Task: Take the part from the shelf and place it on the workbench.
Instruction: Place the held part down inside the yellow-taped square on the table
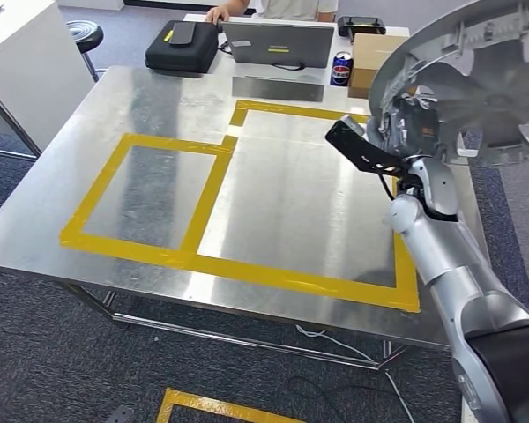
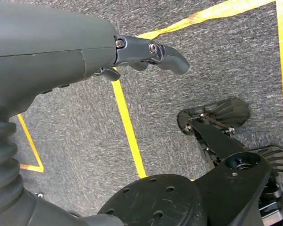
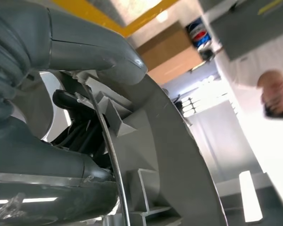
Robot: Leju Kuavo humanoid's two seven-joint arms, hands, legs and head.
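Over the tabletop's (image 1: 182, 88) far corner, your right robot hand (image 1: 408, 132) is gripping the part (image 1: 474, 79) by its rim; tilting risks dropping it.

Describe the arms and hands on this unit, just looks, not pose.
Right arm: silver rounded shells, a ball-like wrist joint, black at the upper arm, a black cable near the wrist. Right hand: dark mechanism behind a flat black bracket. Left hand: smooth grey cover, a grey ribbed boot at the wrist, dark fingers with metal pivot pins. No markings visible.
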